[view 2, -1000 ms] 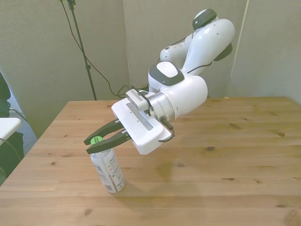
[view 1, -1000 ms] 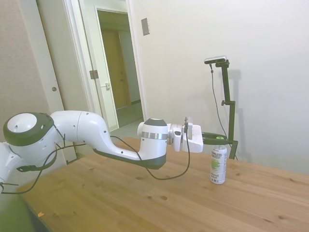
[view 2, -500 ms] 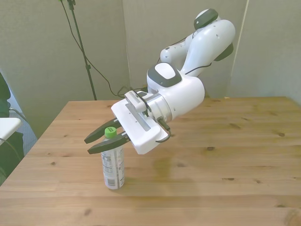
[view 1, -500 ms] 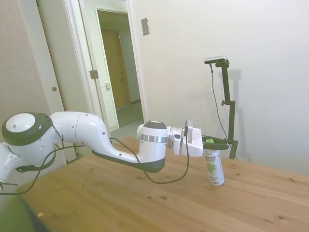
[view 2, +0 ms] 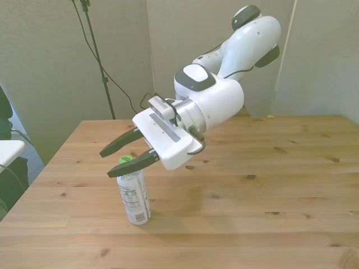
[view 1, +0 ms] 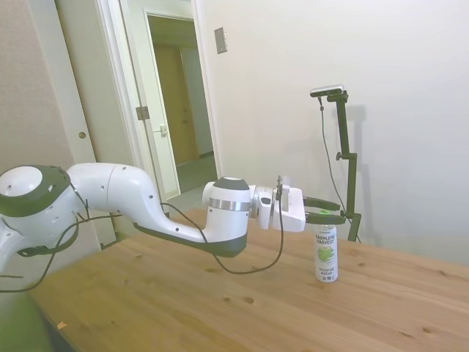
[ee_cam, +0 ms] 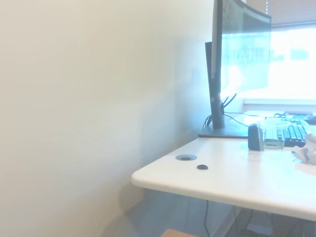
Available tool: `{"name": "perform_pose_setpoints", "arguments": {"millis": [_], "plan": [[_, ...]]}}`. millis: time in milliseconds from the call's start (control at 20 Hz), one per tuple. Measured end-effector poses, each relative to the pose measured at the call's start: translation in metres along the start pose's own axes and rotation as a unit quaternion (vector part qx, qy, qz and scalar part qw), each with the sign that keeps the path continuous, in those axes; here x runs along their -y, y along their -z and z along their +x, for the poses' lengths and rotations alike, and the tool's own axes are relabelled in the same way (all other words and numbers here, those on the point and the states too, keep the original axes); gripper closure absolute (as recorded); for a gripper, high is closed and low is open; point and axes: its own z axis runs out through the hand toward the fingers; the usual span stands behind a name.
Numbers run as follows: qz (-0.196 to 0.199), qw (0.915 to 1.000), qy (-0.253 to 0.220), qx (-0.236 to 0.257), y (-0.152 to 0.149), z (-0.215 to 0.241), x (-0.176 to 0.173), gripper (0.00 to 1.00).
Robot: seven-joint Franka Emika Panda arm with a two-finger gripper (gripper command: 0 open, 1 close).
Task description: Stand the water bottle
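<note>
- Water bottle [view 2: 134, 196]: upright on the wooden worktop [view 2: 252, 218], base down, toward the front view's left and near the near edge; leaning very slightly in the front view, plumb in the side view [view 1: 326, 254].
- Green screw cap [view 2: 127, 161]: on top of the bottle, level with the lower finger of the hand and partly hidden behind it in the front view; visible as a green speck between the fingertips in the side view.
- Label: white with dark text and a round green picture, facing the side camera; small print facing the front camera.
- Hand [view 2: 114, 161]: horizontal, at cap height, fingers spread with a clear gap between them; straddling the top of the bottle, one finger above and toward the front view's left, the other just at the cap. Contact with the cap not discernible. Same pose in the side view [view 1: 335, 211], fingertips over the bottle's top.
- White arm [view 2: 213, 103]: reaching out low over the worktop, wrist roughly level, black cable looped under the wrist.
- Wrist view: pale wall, white desk [ee_cam: 222, 177] with a monitor [ee_cam: 242, 54] and a keyboard [ee_cam: 296, 132]; no bottle visible there.
- Side view background: open doorway [view 1: 176, 110] and plain wall.
</note>
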Motion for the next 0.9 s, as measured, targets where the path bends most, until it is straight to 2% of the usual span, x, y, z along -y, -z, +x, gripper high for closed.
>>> {"name": "perform_pose_setpoints", "arguments": {"millis": [250, 500, 700, 900], "plan": [[-0.003, 0.9983, 0.01, 0.058, 0.045, 0.053, 0.037, 0.0], [-0.025, 0.9934, 0.033, 0.107, 0.078, 0.095, 0.068, 0.0], [-0.033, 0.9823, 0.073, 0.169, 0.101, 0.105, 0.079, 0.0], [-0.043, 0.9661, 0.11, 0.229, 0.123, 0.094, 0.077, 0.0]]}}
